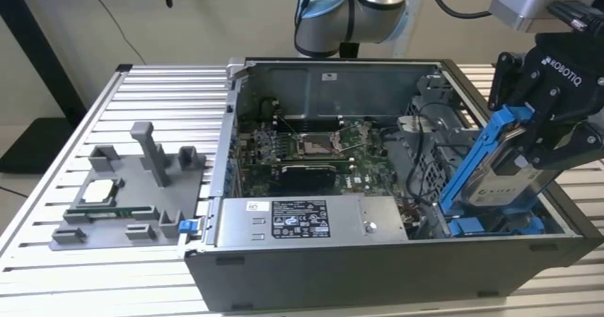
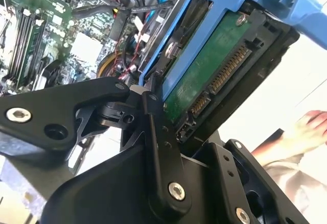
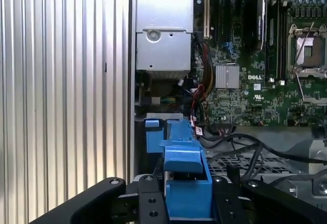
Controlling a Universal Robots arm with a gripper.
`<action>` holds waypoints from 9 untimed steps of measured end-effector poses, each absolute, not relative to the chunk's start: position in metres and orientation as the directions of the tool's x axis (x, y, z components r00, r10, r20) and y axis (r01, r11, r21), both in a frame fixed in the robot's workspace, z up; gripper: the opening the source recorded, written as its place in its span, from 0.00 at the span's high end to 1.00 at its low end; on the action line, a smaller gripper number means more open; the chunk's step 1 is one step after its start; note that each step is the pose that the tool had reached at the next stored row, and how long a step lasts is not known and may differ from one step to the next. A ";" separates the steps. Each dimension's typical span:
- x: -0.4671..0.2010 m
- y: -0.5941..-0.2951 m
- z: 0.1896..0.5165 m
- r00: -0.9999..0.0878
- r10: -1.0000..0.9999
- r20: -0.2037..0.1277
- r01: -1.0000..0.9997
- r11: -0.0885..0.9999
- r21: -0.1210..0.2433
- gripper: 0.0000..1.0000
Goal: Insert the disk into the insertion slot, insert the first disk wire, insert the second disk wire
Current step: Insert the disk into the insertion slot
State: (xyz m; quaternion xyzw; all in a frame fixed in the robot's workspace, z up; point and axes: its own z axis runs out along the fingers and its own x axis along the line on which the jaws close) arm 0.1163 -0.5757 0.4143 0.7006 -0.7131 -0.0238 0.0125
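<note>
Claw (image 1: 536, 140) pinches the disk (image 1: 491, 179) by its blue frame, tilted over the insertion slot (image 1: 496, 226); judged rigid, weighty, shock-sensitive.

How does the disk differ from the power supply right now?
The disk stands steeply tilted, gripped in the claw; the power supply lies flat in the case. The disk sits in a blue frame; the power supply is bare grey metal. Both carry a label.
</note>
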 end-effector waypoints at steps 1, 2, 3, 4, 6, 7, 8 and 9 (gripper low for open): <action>0.116 -0.576 0.413 -0.018 -1.000 -0.017 -0.999 0.017 0.051 1.00; 0.116 -0.576 0.412 -0.018 -1.000 -0.018 -0.999 0.017 0.051 1.00; 0.116 -0.576 0.411 -0.018 -1.000 -0.020 -0.999 0.017 0.051 1.00; 0.117 -0.576 0.410 -0.018 -1.000 -0.021 -0.999 0.017 0.051 1.00; 0.117 -0.576 0.408 -0.018 -1.000 -0.022 -0.999 0.017 0.051 1.00; 0.117 -0.576 0.406 -0.018 -1.000 -0.023 -0.999 0.017 0.051 1.00; 0.117 -0.576 0.406 -0.018 -1.000 -0.023 -0.999 0.017 0.052 1.00; 0.117 -0.576 0.404 -0.018 -1.000 -0.024 -0.999 0.017 0.052 1.00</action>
